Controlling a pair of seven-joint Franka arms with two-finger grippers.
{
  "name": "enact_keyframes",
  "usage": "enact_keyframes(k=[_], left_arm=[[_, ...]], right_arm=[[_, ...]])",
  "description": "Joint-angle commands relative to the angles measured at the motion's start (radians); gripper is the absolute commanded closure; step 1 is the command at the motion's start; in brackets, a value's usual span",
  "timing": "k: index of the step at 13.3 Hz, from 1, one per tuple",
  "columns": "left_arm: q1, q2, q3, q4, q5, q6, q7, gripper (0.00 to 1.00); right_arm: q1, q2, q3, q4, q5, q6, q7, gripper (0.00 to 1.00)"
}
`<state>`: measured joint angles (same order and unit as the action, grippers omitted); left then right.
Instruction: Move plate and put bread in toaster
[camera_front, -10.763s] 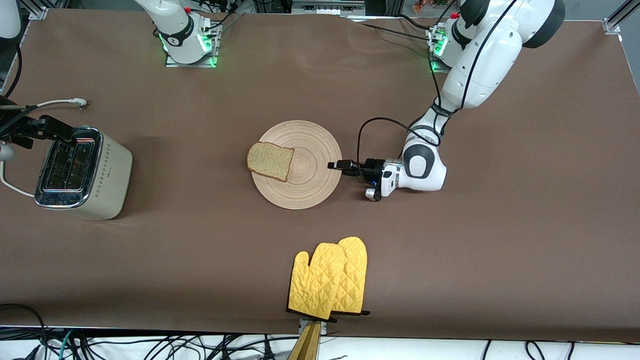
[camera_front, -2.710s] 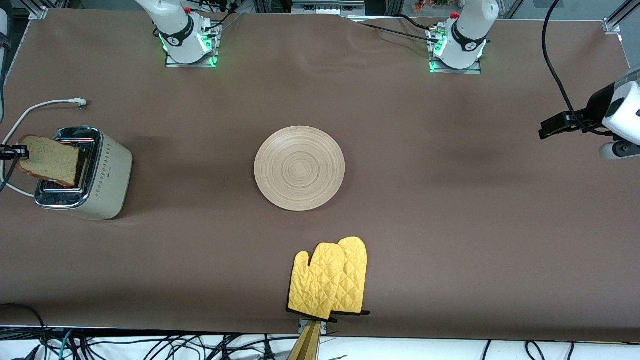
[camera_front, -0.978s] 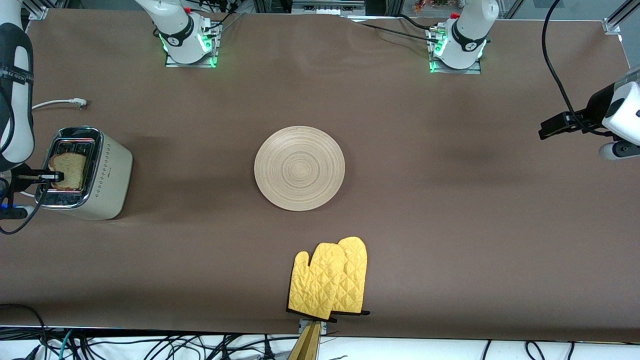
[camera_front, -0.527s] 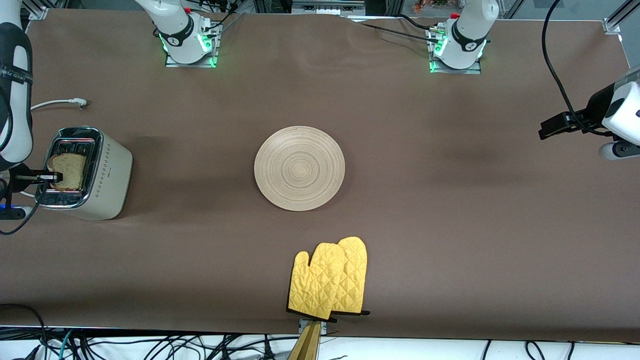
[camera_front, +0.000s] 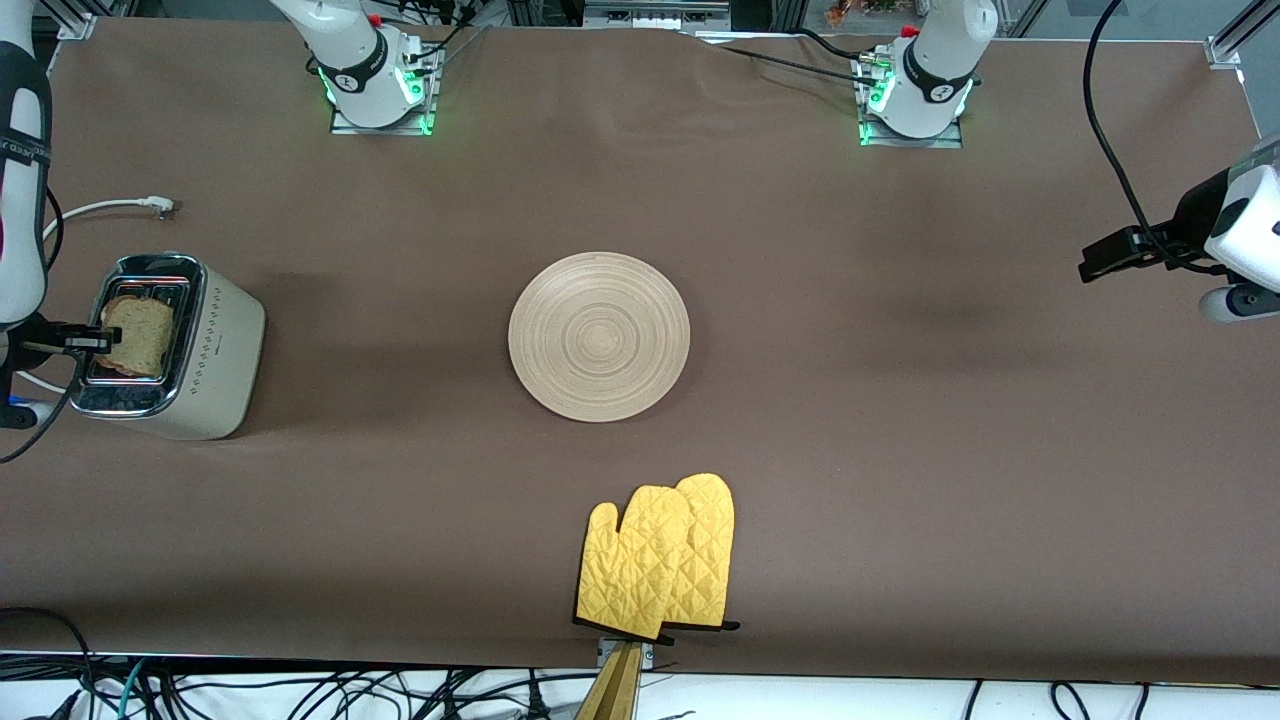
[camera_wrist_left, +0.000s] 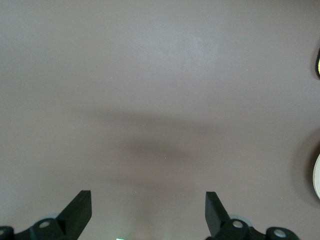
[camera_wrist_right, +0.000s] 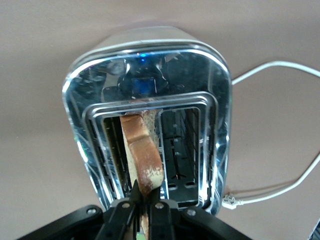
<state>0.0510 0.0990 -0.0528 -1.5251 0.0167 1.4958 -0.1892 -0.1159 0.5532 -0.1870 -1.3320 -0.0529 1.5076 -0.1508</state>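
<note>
The cream toaster stands at the right arm's end of the table. My right gripper is shut on the bread, which stands on edge over the toaster's chrome top. In the right wrist view the bread reaches down into one slot of the toaster, pinched by my right gripper. The wooden plate lies bare at the table's middle. My left gripper waits open over bare table at the left arm's end; its fingertips show apart over brown cloth.
A yellow oven mitt lies at the table's edge nearest the front camera. The toaster's white cord runs toward the robots' side. The arm bases stand along the table's robot edge.
The bread went from the plate, held tilted above the toaster, to standing in a slot. In the last half second my right gripper and the bread shifted slightly toward the robots' side.
</note>
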Motion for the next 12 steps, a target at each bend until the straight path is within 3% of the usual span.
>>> enact_keyframes(k=[1,3,4,6,7,8,12], left_arm=[[0.0,0.008,-0.005,0.02,0.025,0.003,0.005,0.0],[-0.003,0.008,-0.005,0.02,0.025,0.003,0.005,0.0],[-0.003,0.008,-0.005,0.02,0.025,0.003,0.005,0.0],[-0.003,0.008,-0.005,0.02,0.025,0.003,0.005,0.0],[-0.003,0.008,-0.005,0.02,0.025,0.003,0.005,0.0],[-0.003,0.008,-0.005,0.02,0.025,0.003,0.005,0.0],[-0.003,0.008,-0.005,0.02,0.025,0.003,0.005,0.0]], right_arm=[[0.001,0.001,-0.009,0.01,0.019,-0.052,0.054,1.0],[0.005,0.004,-0.008,0.01,0.022,-0.053,0.079,1.0],[0.009,0.005,-0.005,0.01,0.022,-0.053,0.089,0.93],[0.012,0.005,-0.003,0.01,0.025,-0.053,0.093,0.45],[0.012,0.005,-0.002,0.01,0.025,-0.052,0.093,0.13],[0.01,0.004,-0.002,0.011,0.025,-0.052,0.091,0.0],[0.01,-0.001,0.001,0.023,0.024,-0.05,0.07,0.0]])
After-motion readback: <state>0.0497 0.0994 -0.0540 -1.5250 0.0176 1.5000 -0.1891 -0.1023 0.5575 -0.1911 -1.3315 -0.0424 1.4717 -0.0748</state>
